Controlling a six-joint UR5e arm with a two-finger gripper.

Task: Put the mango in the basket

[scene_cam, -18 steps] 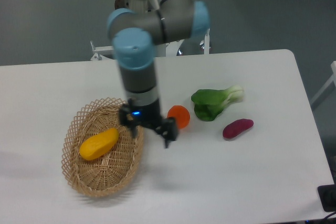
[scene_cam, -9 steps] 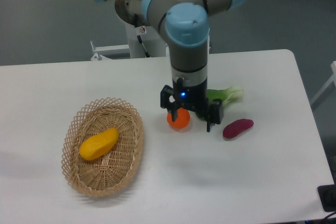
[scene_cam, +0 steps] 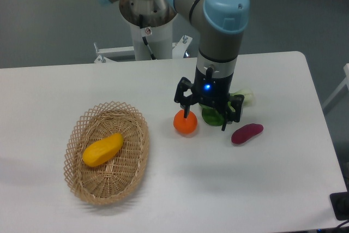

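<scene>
The mango (scene_cam: 102, 149), a smooth yellow-orange oblong fruit, lies inside the oval tan wicker basket (scene_cam: 87, 192) at the left of the table. My gripper (scene_cam: 205, 118) is open and empty. It hangs well to the right of the basket, above the round orange (scene_cam: 185, 123) and the green leafy vegetable (scene_cam: 211, 117), which it partly hides.
A purple-red sweet potato (scene_cam: 246, 132) lies right of the gripper. The pale stem of the green vegetable (scene_cam: 246, 97) pokes out behind the arm. The robot's base (scene_cam: 147, 20) stands behind the table's far edge.
The gripper has moved right from the basket's right rim to above the orange and the green vegetable. The mango has stayed in the basket.
</scene>
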